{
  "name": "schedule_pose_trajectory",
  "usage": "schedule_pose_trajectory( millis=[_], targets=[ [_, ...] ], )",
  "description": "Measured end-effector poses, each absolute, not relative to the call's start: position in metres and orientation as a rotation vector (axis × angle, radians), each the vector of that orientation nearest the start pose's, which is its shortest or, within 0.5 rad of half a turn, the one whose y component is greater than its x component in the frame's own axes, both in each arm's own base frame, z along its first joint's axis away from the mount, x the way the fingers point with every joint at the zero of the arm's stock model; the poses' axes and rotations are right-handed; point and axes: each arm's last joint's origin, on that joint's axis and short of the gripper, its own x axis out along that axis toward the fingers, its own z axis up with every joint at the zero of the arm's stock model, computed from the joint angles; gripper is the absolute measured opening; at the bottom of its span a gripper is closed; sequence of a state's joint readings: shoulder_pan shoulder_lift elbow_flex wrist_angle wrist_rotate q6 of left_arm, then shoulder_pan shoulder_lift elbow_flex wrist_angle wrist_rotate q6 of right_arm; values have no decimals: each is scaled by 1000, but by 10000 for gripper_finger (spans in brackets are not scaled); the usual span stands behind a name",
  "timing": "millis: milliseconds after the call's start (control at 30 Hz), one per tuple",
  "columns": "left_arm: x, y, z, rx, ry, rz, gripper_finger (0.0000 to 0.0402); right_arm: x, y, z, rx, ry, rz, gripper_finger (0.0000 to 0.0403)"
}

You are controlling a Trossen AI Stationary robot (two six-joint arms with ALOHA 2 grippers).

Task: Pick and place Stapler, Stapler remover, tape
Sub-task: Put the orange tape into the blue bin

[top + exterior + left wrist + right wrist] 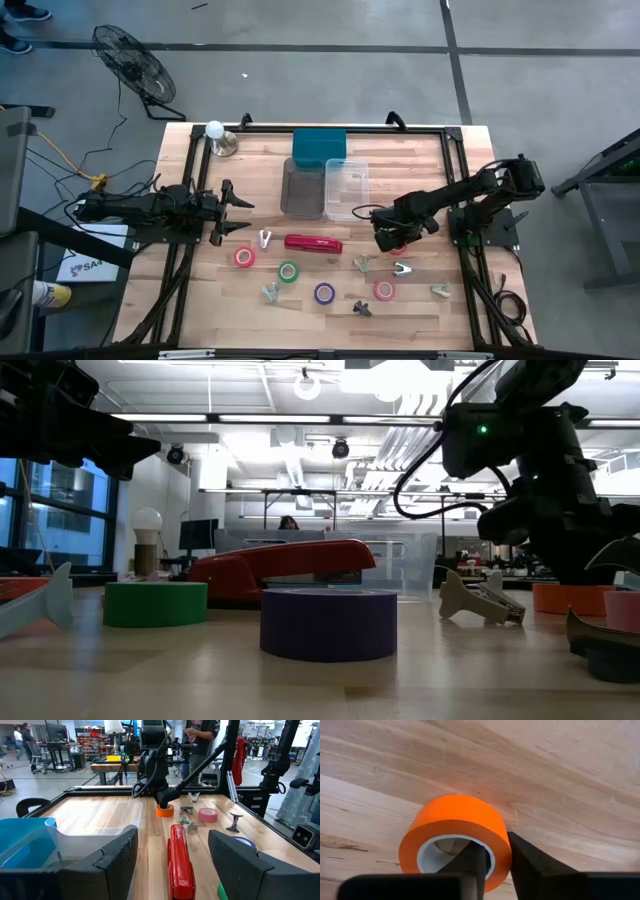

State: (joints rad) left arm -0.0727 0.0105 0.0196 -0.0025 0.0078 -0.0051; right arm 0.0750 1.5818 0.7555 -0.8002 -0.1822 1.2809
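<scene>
The right gripper (492, 857) is down on an orange tape roll (455, 837), one finger inside the pale core and the other outside the wall, so it pinches only that one side. On the table (420, 180) this roll sits at about 3 o'clock, just below the clear bin (346, 188).

A one-sided pinch like this could let the roll pivot or slide out as it lifts, especially if the fingers close unevenly. A dropped roll would probably land on edge and wheel toward the staple removers (400, 268) close by at 4 o'clock, or off the table. The lift path to the bin is short, so a swinging roll could clip its rim.

The left gripper (232, 213) waits at 9 o'clock with its fingers spread wide, holding nothing. The red stapler (313, 243) lies flat near the centre. Red, green, purple and pink rolls lie scattered from 4 to 8 o'clock.

The surface is pale wood planking inside a black frame. Beyond it is a bright open workshop with benches, ceiling lights, a floor fan (130, 60), and people standing in the distance.
</scene>
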Motion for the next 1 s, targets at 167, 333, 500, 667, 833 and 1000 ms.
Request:
schedule_pose_trajectory(
  millis=[167,333,500,667,833,1000],
  targets=[
    [97,-7,169,-5,-6,-80,238,225,21,137,1033,1482,-866,32],
    [97,-7,169,-5,-6,-80,238,221,20,154,1076,1402,-834,32],
    [97,-7,169,-5,-6,-81,238,220,13,177,1125,1286,-794,42],
    [97,-7,169,-5,-6,-81,238,227,0,201,1105,1185,-744,32],
    [97,-7,169,-5,-6,-81,238,238,-15,226,1030,1112,-668,33],
    [97,-7,169,-5,-6,-81,238,246,-31,250,908,1045,-600,37]
  ],
)
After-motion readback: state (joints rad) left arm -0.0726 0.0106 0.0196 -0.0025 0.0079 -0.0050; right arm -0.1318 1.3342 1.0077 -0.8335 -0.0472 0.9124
